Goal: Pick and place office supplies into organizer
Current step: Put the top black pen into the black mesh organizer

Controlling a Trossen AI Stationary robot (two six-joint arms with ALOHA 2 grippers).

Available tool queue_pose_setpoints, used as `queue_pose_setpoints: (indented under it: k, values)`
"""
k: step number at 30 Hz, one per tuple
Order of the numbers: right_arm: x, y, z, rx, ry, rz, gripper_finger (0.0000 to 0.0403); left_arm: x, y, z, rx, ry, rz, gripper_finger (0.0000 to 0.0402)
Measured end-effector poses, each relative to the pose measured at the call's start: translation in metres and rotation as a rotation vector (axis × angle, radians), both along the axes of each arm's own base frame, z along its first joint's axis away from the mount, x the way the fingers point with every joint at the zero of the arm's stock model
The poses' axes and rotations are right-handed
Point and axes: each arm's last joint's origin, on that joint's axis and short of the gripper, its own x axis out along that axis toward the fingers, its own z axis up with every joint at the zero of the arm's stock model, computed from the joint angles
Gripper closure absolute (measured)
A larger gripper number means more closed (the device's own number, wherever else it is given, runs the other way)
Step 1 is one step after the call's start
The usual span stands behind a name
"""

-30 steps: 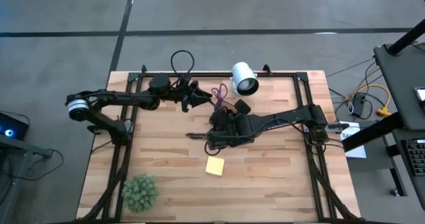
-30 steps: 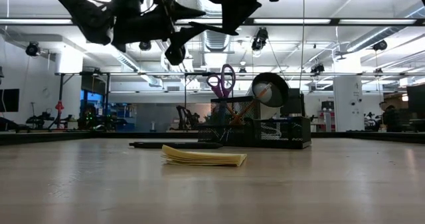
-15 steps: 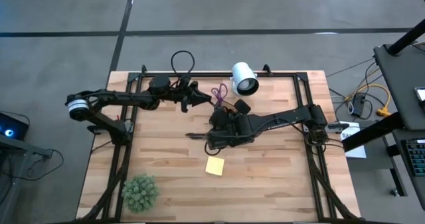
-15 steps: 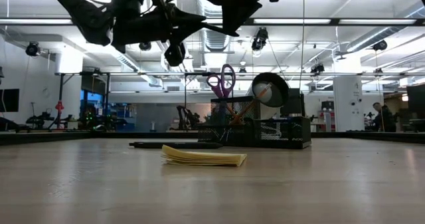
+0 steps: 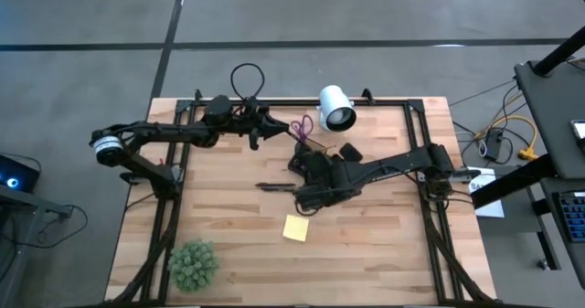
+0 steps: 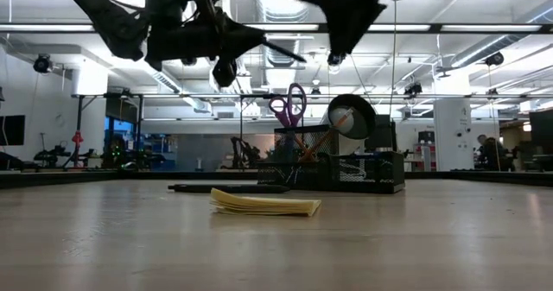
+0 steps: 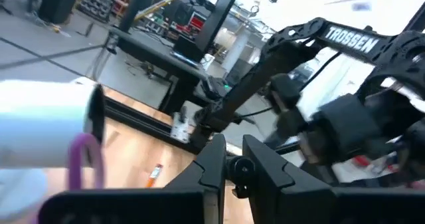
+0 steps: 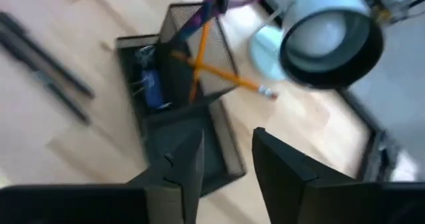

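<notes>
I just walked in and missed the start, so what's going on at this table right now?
Two robot arms are sorting office supplies into a black mesh organizer. The scissors and orange pencil already stand in its cup. The right gripper hangs open and empty above the organizer. The left gripper is raised near the back of the table, beside a white lamp. A black pen and yellow sticky pad lie on the table.

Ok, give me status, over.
Right gripper open, empty, above black mesh organizer. Left gripper raised nearby. Yellow sticky-note pad, slim black pen on wooden table.
</notes>
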Motion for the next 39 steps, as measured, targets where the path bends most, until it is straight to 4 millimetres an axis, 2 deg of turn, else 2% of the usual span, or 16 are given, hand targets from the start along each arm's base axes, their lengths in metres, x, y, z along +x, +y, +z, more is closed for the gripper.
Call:
queue_pose_setpoints:
  k: [3,7,10,16,20,27,31,34,39]
  values:
    - [-0.011,0.009,0.0,0.03,-0.025,-0.029,0.0275,0.002,0.002,-0.004,0.08,0.065,0.013,0.0383]
    - [-0.022,0.02,-0.006,0.073,-0.031,-0.06,0.0267,0.009,0.002,-0.005,0.282,0.195,-0.003,0.0383]
    - [-0.026,0.027,-0.01,0.081,-0.042,-0.087,0.0267,0.016,0.001,0.0,0.422,0.288,-0.002,0.0383]
    - [-0.028,0.029,-0.015,0.082,-0.054,-0.117,0.0276,0.027,0.003,0.014,0.641,0.347,0.07,0.0383]
    - [-0.028,0.029,-0.015,0.082,-0.055,-0.115,0.0281,0.037,0.004,0.011,0.644,0.368,0.05,0.0383]
    - [-0.028,0.029,-0.015,0.072,-0.054,-0.11,0.0279,0.053,-0.001,-0.016,0.613,0.444,-0.018,0.0383]
    - [-0.028,0.029,-0.015,0.071,-0.054,-0.109,0.0278,0.058,-0.003,-0.024,0.616,0.482,0.003,0.0383]
    - [-0.028,0.029,-0.016,0.07,-0.051,-0.109,0.028,0.063,-0.005,-0.032,0.611,0.498,-0.013,0.036]
    - [-0.029,0.028,-0.018,0.067,-0.042,-0.106,0.0282,0.069,-0.014,-0.038,0.562,0.506,-0.043,0.0291]
